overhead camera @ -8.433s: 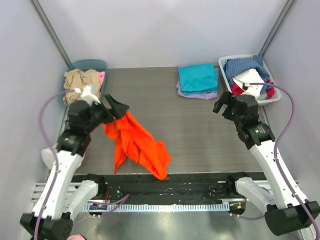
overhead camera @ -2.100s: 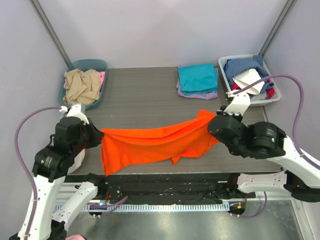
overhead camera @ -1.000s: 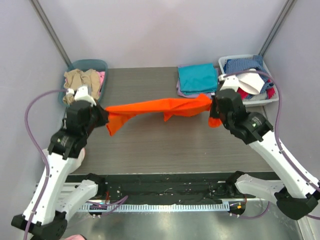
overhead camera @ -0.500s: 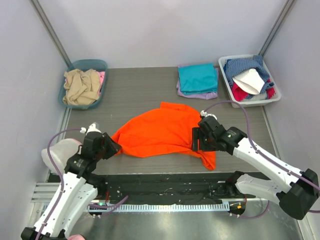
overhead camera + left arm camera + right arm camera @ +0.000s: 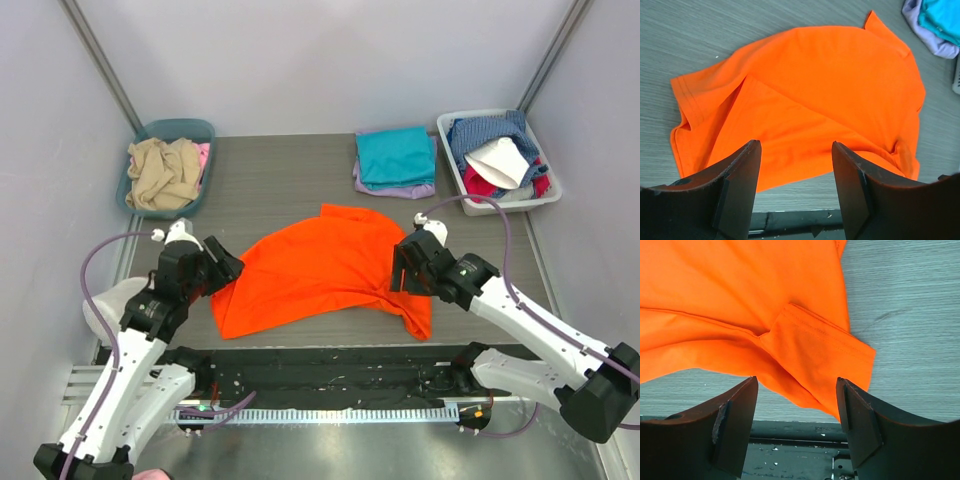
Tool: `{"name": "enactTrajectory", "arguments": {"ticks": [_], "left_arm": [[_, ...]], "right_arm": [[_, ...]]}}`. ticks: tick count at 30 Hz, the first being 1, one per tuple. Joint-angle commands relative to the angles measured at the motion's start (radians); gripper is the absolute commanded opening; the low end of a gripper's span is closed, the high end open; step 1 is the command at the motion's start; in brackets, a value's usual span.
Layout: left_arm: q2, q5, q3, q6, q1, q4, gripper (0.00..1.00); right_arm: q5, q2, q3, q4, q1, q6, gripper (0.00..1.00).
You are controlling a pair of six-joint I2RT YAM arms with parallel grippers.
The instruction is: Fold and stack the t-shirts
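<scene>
The bright orange t-shirt lies spread and somewhat rumpled on the near middle of the table. Its near right sleeve is folded over. My left gripper hovers at the shirt's left edge, open, with nothing between its fingers. My right gripper is above the shirt's right side, also open and empty. In the left wrist view the orange t-shirt lies ahead of the left gripper. A teal folded t-shirt rests on a lavender one at the back right.
A teal bin holding beige and pink clothes sits at the back left. A white bin with mixed clothes stands at the back right. The black rail runs along the table's near edge.
A second ago both grippers held the orange shirt stretched in the air. They lowered it toward the near edge, opened and let go; it now lies flat on the table.
</scene>
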Motion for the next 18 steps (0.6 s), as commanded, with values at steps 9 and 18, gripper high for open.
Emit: {"name": "enactTrajectory", "arguments": {"ticks": [9, 18], "left_arm": [[-0.005, 0.071, -0.193, -0.042, -0.001, 0.143, 0.61], [0.044, 0.082, -0.280, -0.053, -0.008, 0.220, 0.59]], "right_arm": [[-0.159, 0.041, -0.108, 0.110, 0.002, 0.024, 0.72], [-0.210, 0.067, -0.177, 0.153, 0.002, 0.019, 0.71]]}}
